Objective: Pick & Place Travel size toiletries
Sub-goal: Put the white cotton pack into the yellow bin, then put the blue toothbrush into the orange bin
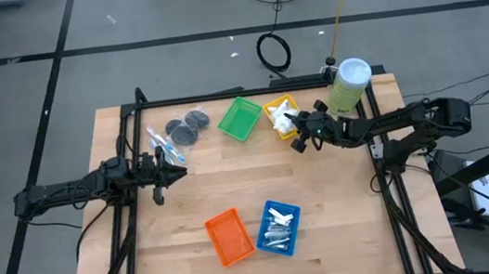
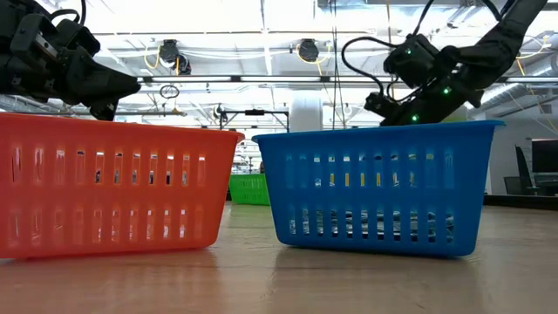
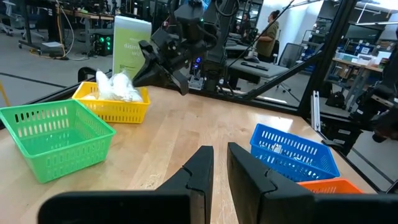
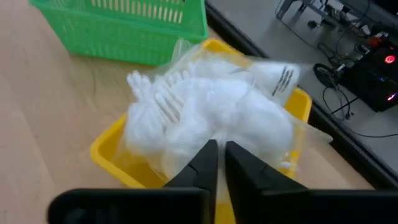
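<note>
White packets (image 4: 211, 106) are heaped in the yellow tray (image 1: 281, 114). My right gripper (image 1: 294, 140) hangs shut just above and beside that heap, and its wrist view (image 4: 217, 163) looks down on it. Silver tubes (image 1: 279, 226) lie in the blue tray (image 1: 293, 213). Dark grey discs (image 1: 187, 125) and clear sticks (image 1: 163, 145) lie on the table near its far left. My left gripper (image 1: 177, 171) is shut, held over bare wood on the near side of the sticks, fingers (image 3: 202, 171) pointing toward the table's right.
A green tray (image 1: 240, 119) sits next to the yellow one. An orange tray (image 1: 229, 235) stands beside the blue tray near the near edge. The pale green canister (image 1: 348, 85) stands at the far right corner. Bare wood lies in the table's middle.
</note>
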